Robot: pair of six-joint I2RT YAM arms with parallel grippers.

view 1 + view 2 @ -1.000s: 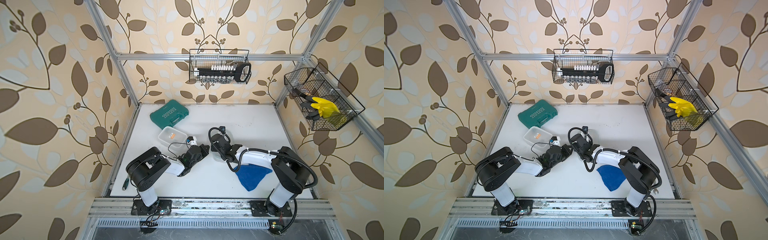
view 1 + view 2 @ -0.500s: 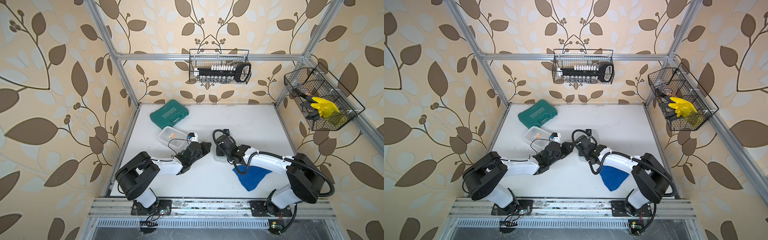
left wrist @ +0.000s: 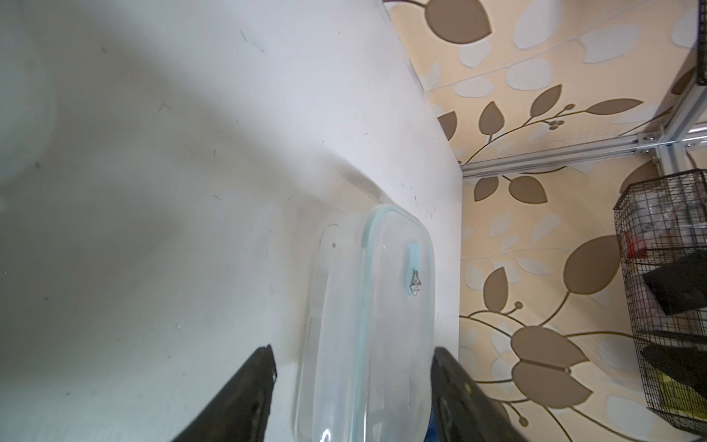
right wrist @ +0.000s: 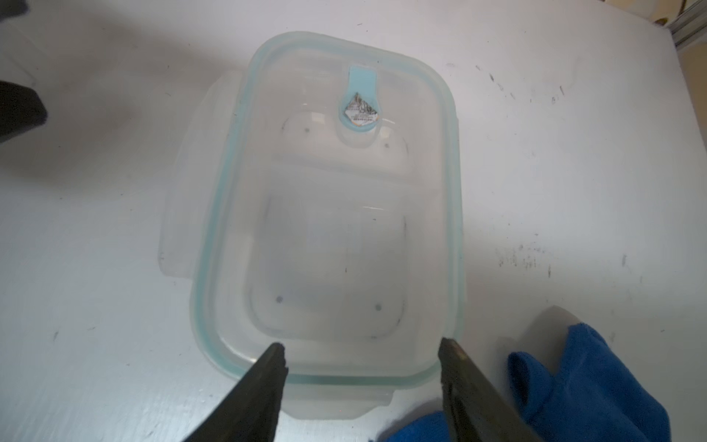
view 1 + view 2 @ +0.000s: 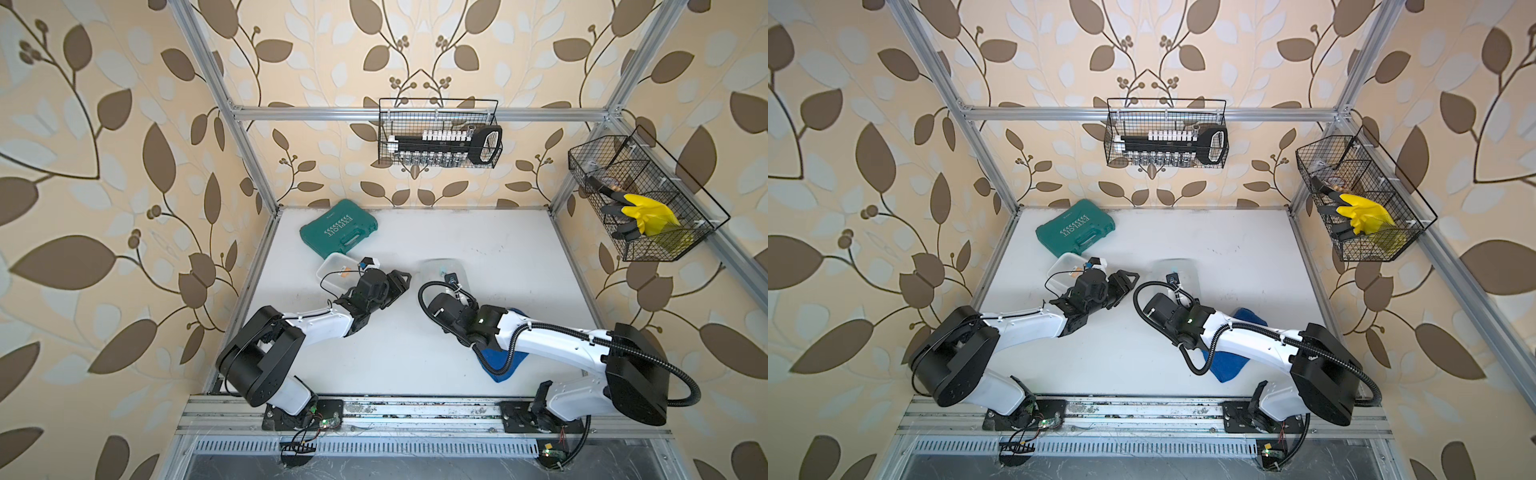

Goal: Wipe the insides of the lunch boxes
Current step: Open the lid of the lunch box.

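Presently, the cell holds two claws, two lunch boxes, one case, one cloth and two wire baskets. The left claw is released: its black fingers stand wide apart and grasp nothing. The right claw is likewise released and grasps nothing. The clear rectangular plastic lunch box with a teal seal ring sits directly ahead of the right claw, its near end below the fingertips. A clear cover with side flaps appears to lie on it, and its contents cannot be told. This box also lies just ahead of the left claw, apart from it. The clear plastic lunch box with an orange patch rests behind the left claw, beside its wrist. One green hard plastic case lies farther from the left claw than that box. One blue cloth lies just beside the right claw, partly under the forearm. The black wire basket on the back wall holds a black rack of white and silver pieces. The black wire basket on the side wall holds a yellow glove and dark tools. The white tabletop bears dark scuffs. Beige leaf-patterned wallpaper and aluminium framing enclose it.
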